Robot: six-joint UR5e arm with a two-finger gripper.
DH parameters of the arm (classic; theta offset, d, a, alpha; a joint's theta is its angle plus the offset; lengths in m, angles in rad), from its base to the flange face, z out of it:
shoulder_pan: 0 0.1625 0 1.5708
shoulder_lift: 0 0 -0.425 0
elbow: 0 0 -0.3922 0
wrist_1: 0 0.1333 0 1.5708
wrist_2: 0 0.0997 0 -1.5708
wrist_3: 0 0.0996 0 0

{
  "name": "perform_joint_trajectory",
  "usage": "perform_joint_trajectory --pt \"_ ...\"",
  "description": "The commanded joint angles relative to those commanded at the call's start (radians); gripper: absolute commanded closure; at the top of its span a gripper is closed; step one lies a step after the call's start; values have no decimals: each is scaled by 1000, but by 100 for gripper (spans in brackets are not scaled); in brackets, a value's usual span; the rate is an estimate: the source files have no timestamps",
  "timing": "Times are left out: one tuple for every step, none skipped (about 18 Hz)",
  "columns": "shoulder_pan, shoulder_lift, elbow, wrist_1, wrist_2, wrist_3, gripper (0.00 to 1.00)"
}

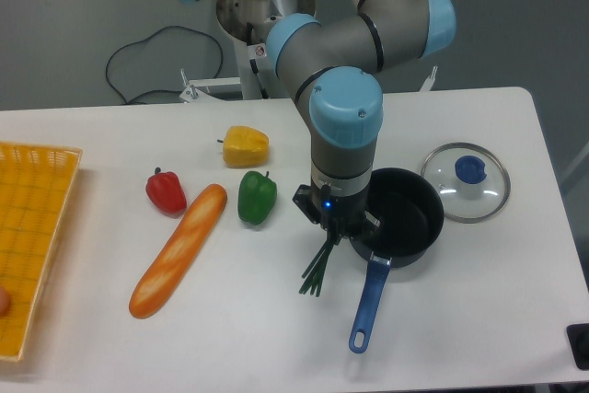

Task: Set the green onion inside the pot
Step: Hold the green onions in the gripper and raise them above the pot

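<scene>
Hanging from the tool (337,232) just below the frame's centre, the green onion (319,269) is gripped at its upper end, its tips trailing toward the tabletop (460,319). The pot (405,218) sits just right, empty, so pickup looks done; carrying over and release remain.

The gripper (339,238) hides its jaws and the green onion's (318,269) top
</scene>
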Motion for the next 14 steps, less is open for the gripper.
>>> perform_joint_trajectory --pt "-3 0 -5 0 2 0 91" --pt "-3 0 -9 3 2 0 91" --pt "-3 0 -9 5 0 0 91" --pt "-2 0 -8 8 0 -2 91" --pt "-2 0 -6 9 0 -2 91" --pt "-2 2 -6 9 0 -2 91" --pt "0 6 -6 9 -2 -2 91" --pt "3 8 -5 9 -5 -2 91" --pt "8 9 -3 9 -6 -2 91" --pt "9 9 -2 9 -8 -2 91" --pt "9 11 -2 9 -8 -2 91" --pt "11 14 -2 9 -8 -2 91" --pt "11 15 -2 9 -8 -2 91" --pt "12 14 -2 9 -8 -2 91"
